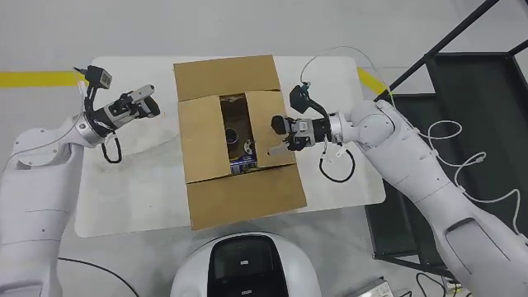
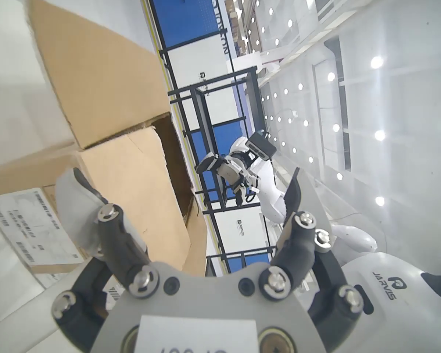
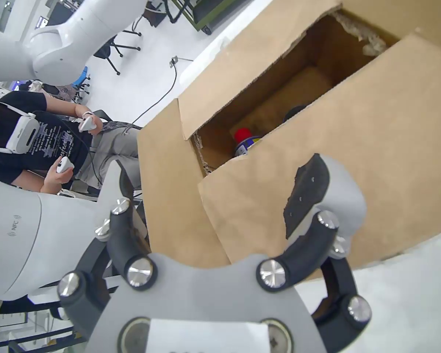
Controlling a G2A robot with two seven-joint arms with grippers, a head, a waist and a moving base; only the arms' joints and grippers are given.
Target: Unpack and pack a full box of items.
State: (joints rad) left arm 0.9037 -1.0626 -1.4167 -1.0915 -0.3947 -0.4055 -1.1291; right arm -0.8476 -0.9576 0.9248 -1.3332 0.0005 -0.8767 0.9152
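The brown cardboard box (image 1: 202, 136) stands in the middle of the white table (image 1: 132, 181) with its left and right flaps folded inward and the other two outward. Inside I see a can with a red cap (image 3: 242, 136), a dark round item (image 1: 233, 138) and a blue item (image 1: 244, 163). My right gripper (image 1: 278, 129) is open over the box's right flap (image 3: 352, 156), its fingers spread wide with nothing held between them (image 3: 217, 174). My left gripper (image 1: 151, 101) is open and empty, left of the box and apart from it (image 2: 183, 181). A printed label (image 2: 25, 229) is stuck on the box's side.
A black metal rack (image 1: 470, 124) stands just past the table's right edge. A black cable loop (image 1: 334, 169) hangs under the right arm over the table. A yellow line (image 1: 33, 77) runs across the floor at the left. Bare table lies left of the box.
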